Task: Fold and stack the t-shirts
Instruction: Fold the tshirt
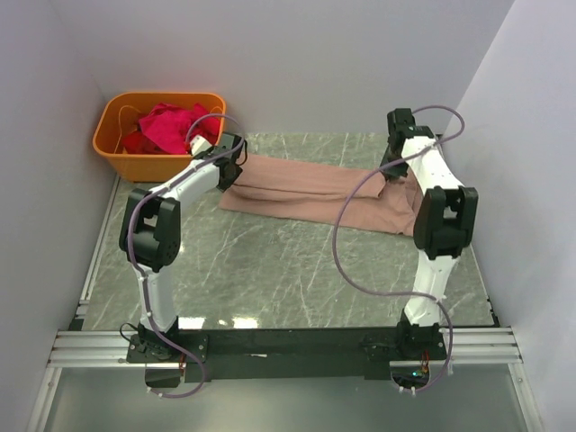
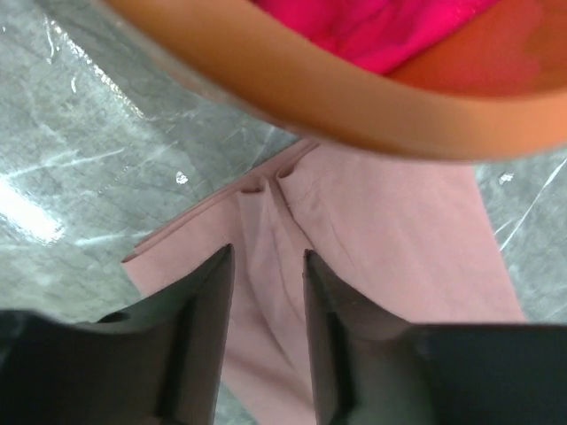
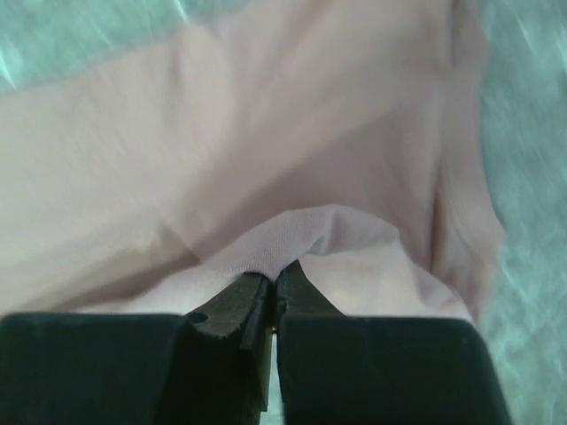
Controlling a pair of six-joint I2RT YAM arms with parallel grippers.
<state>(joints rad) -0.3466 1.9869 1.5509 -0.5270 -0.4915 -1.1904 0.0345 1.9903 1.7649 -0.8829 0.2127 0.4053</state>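
The dusty pink-tan t-shirt (image 1: 315, 193) lies as a long folded strip across the far part of the marble table (image 1: 270, 270). Its left end is just beside the orange tub (image 1: 112, 148) and its right end is under my right arm. The magenta t-shirts (image 1: 171, 126) are heaped in that tub, not yet folded.

My right gripper (image 3: 273, 282) is pressed together on a raised ridge of pink cloth at the right end; I cannot tell how many layers it has caught. My left gripper (image 2: 268, 261) stands spread above the left end, with cloth showing in the gap and nothing clamped.

That is where I see the danger. With only one end held, any pull from the right would likely drag the whole strip across the table, or peel up the top layer and undo the fold. My left fingers also hang close to the tub's rim, so a careless lift could knock it.
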